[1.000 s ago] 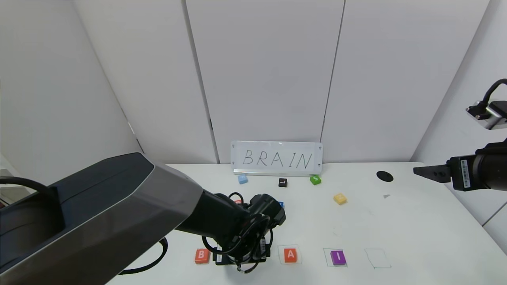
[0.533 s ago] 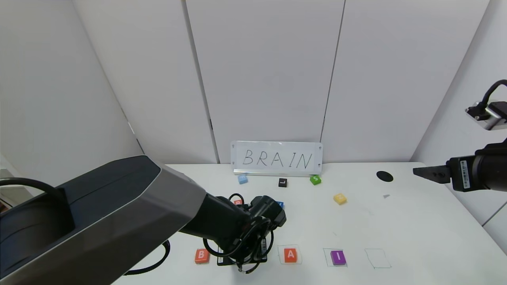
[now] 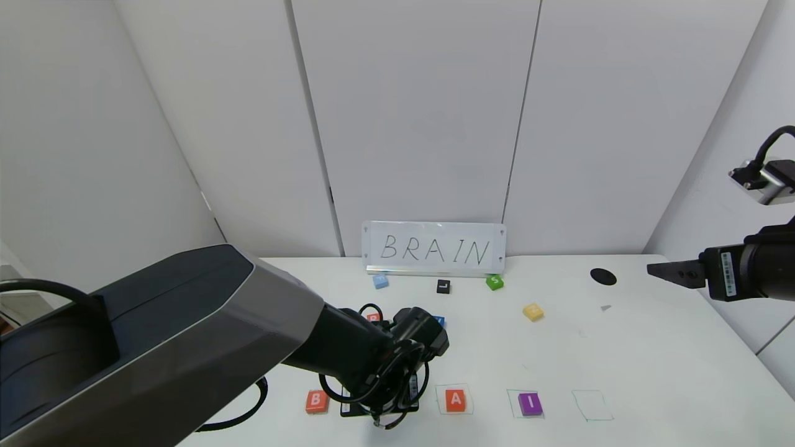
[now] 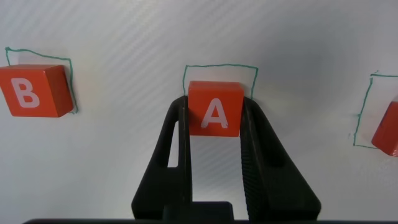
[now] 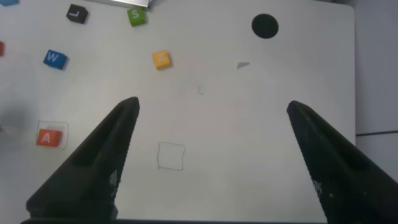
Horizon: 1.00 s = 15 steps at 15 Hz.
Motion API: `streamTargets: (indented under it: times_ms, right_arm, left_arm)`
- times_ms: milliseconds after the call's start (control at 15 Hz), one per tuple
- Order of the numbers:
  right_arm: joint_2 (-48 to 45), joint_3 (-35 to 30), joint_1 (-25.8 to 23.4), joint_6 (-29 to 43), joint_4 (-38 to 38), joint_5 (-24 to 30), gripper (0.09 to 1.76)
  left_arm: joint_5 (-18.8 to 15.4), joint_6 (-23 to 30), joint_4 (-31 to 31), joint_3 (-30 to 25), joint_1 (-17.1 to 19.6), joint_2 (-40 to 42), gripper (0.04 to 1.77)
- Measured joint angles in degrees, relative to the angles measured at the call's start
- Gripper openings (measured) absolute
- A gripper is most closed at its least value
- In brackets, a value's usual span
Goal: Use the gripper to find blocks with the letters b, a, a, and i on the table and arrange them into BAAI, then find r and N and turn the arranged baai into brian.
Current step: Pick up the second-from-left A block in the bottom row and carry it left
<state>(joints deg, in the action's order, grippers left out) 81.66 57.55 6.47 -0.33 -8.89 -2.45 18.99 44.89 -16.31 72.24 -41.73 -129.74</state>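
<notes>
BAAI row nearly set: left gripper [image 4: 214,118], jaws clamped on second-slot A block [image 4: 215,108], B [image 3: 316,401], A [image 3: 455,399], I [image 3: 530,403] placed; right gripper [image 5: 211,112] parked, jaws apart; R [image 3: 372,317], N [image 3: 533,311] untouched.

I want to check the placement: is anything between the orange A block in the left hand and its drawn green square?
Nothing visible. The left hand grips the orange A block at the thin green drawn square; only bare white tabletop lies around it.
</notes>
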Motion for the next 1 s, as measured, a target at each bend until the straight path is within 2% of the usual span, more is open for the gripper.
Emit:
streamTargets:
  times_ms: [1000]
  right_arm:
    - [0.0,0.0,0.2,0.0,0.0,0.0,1.71]
  left_arm:
    - [0.0,-0.2,-0.2,0.0,0.0,0.0,0.51]
